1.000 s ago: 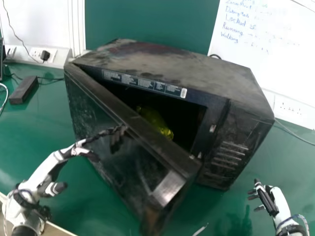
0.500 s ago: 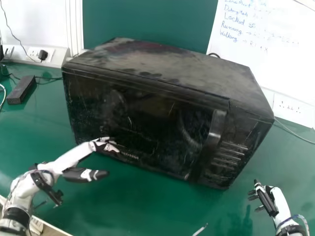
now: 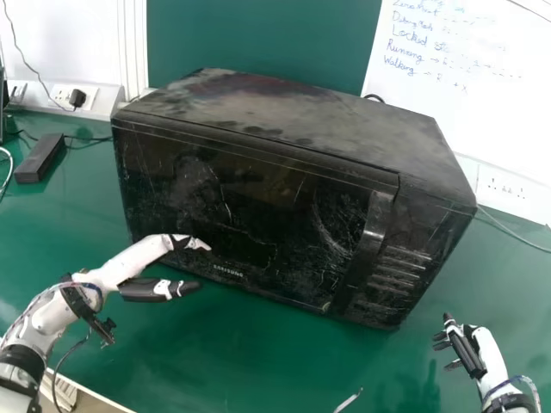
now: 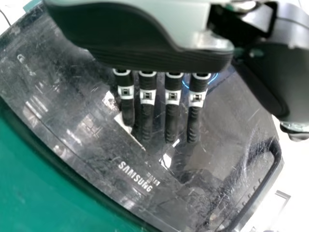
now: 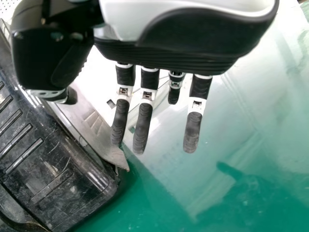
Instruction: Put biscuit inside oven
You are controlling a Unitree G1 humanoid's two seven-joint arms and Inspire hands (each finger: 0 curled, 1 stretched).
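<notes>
While the black oven [image 3: 293, 112] sits on the green table [image 3: 258, 361] with its door [image 3: 250, 206] closed, the robot's left hand [image 3: 129, 261] is right up at the lower left of that door. Its fingers [image 4: 171, 111] are out straight, side by side with thin gaps, the thumb well away from them; from where I stand I can't tell whether they touch the door. Over on the oven's right, the right hand [image 3: 467, 351] hangs apart from it, three fingers [image 5: 142, 128] nearly straight and a bit spread, one bent in, nothing clamped. Behind, there's a whiteboard [image 3: 495, 95] with handwriting, and a black adapter [image 3: 40, 157] lies left of the oven.
</notes>
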